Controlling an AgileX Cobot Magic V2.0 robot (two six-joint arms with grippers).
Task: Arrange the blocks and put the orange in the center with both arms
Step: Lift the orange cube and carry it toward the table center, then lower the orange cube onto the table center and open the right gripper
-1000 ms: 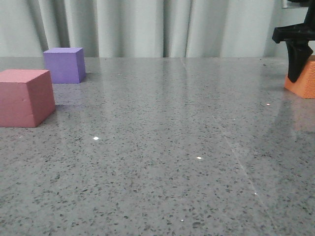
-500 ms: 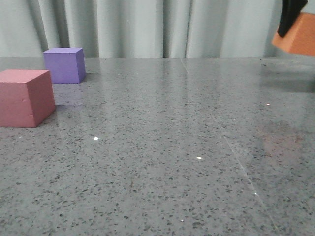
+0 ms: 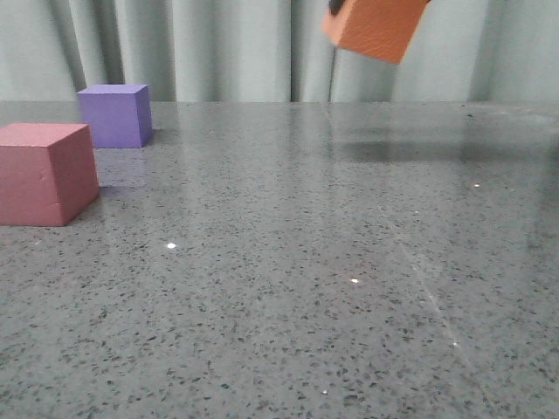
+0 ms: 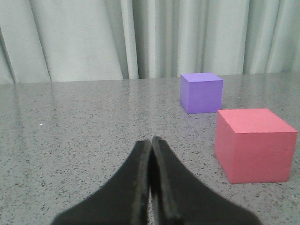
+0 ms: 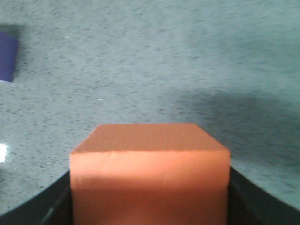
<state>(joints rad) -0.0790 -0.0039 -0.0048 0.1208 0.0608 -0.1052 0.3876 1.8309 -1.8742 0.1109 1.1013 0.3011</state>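
The orange foam cube (image 3: 376, 26) hung tilted, high above the granite-look table (image 3: 288, 262), clamped between the right gripper's (image 5: 150, 206) jaws, which were barely visible at the cube's sides. The purple cube (image 3: 114, 114) and pink-red cube (image 3: 45, 173) sat well off to the robot's left, near each other but apart. The left gripper (image 4: 151, 154) hovered nearer them, apparently closed and empty.

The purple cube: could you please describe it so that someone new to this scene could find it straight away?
Start at the grey speckled table and look to its far left, near the curtain. The purple cube rests there, just behind the pink-red cube. It is the only purple block, and unlike the orange cube it sits on the table.
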